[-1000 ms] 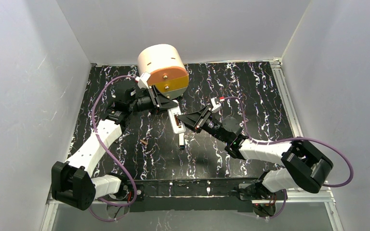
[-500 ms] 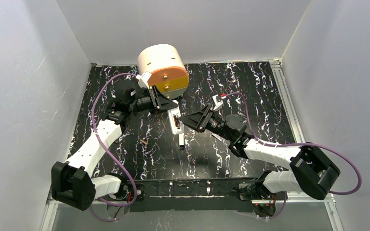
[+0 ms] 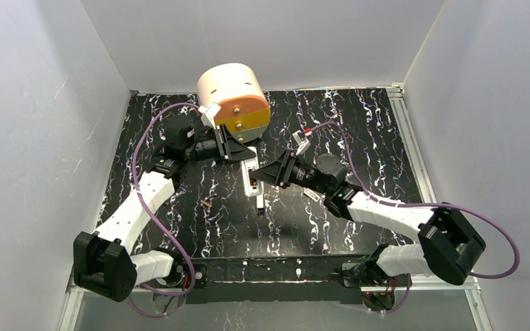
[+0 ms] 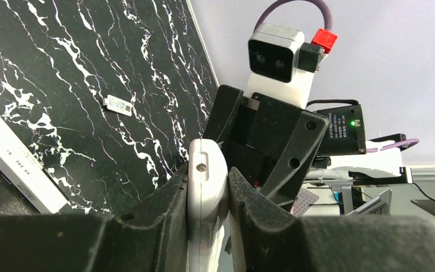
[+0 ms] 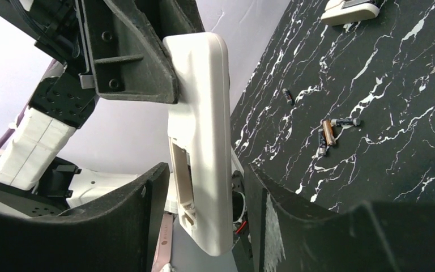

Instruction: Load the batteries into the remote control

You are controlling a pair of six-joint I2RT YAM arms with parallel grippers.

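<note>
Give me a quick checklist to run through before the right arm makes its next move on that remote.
1. The left gripper is clamped on the remote control: ok.
2. The right gripper is open, with its jaws either side of the remote control's lower end: ok.
3. The battery bay is uncovered and faces the top external camera: ok.
4. The batteries are loaded: not ok, some still lie loose on the table.
5. The remote control is held off the table: ok.
6. Polarity marks inside the bay are readable: cannot tell.
</note>
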